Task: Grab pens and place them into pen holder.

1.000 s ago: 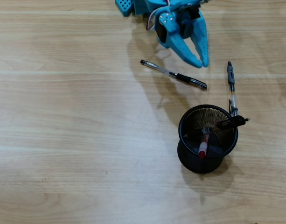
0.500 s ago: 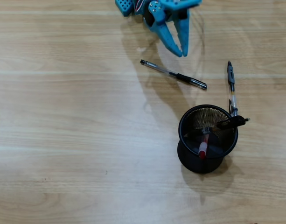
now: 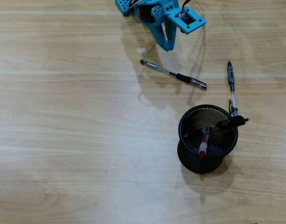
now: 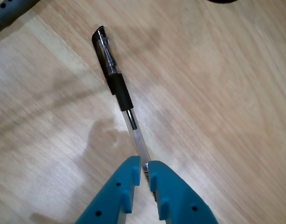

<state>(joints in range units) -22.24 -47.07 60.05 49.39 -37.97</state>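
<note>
Nearest the wrist camera, gripper point(image 4: 143, 164): the two blue fingers are drawn together with only a thin slit between their tips and nothing held. In the overhead view the gripper point(image 3: 168, 45) hangs at the top edge, pointing down the picture.
Under the fingertips, black pen point(image 4: 119, 88): lies flat on the wood. Its clear barrel shows through the slit in the wrist view, and its dark grip and black end run away to the upper left. In the overhead view the black pen point(image 3: 173, 74) lies on a slant just below the gripper, apart from it.
Further out, grey-blue pen point(image 3: 231, 84): lies on the table, nearly upright in the overhead picture and right of the black pen. Its lower end reaches the holder's rim.
Beyond that, pen holder point(image 3: 181, 130): stands upright, lower right of centre in the overhead view, well apart from the gripper.
Inside the holder, red pen point(image 3: 203, 148): stands in the cup, red end up.
Across the rim, second black pen point(image 3: 232, 122): leans inside, its top sticking out over the right edge.
Underneath all, table point(image 3: 63, 140): pale wood planks.
</note>
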